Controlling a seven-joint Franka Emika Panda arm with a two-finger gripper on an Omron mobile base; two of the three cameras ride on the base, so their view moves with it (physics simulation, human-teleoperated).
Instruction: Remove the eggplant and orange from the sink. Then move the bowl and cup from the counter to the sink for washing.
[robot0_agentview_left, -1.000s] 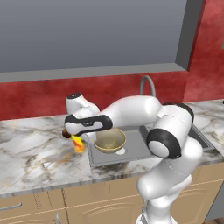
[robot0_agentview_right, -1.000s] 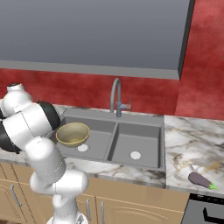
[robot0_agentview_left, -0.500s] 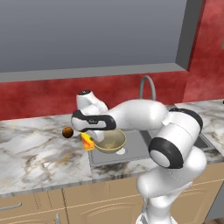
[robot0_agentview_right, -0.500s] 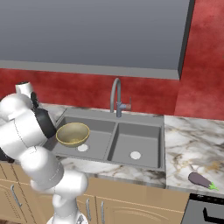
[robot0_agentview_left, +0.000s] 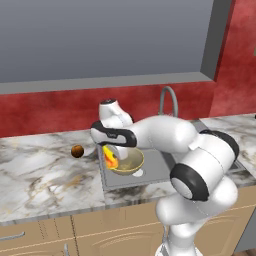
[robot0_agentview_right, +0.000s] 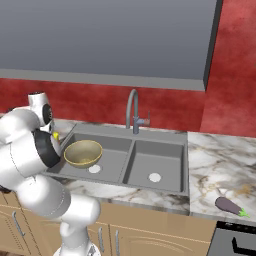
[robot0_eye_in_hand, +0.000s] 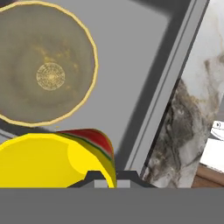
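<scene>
You see the yellow cup (robot0_eye_in_hand: 48, 159) over the sink's (robot0_agentview_right: 165, 145) left basin beside the bowl (robot0_agentview_right: 83, 153); orange (robot0_agentview_left: 77, 151) and eggplant (robot0_agentview_right: 231, 206) lie on the counter flanking the sink.

Grey rectangular two-basin sink (robot0_agentview_right: 131, 145): smooth, matt, metal-like. Wide tan-yellow bowl (robot0_eye_in_hand: 46, 65): dull, speckled, ceramic-looking inside. Small bright yellow cylindrical cup (robot0_eye_in_hand: 52, 162): smooth, glossy. Veined marble-look counter (robot0_agentview_left: 45, 177): polished. Small brownish-orange ball (robot0_agentview_left: 77, 151): dull skin. Lower cabinets (robot0_agentview_right: 145, 240): matt light wood

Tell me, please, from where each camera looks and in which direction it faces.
Left base view: behind the arm, on its left, facing the sink; arm and pincer with cup show.
Right base view: behind, on its right, facing sink and eggplant; arm at left.
Hand view: looks down along the pincer at the cup and bowl.
Both base views share sink, bowl, tap.
</scene>
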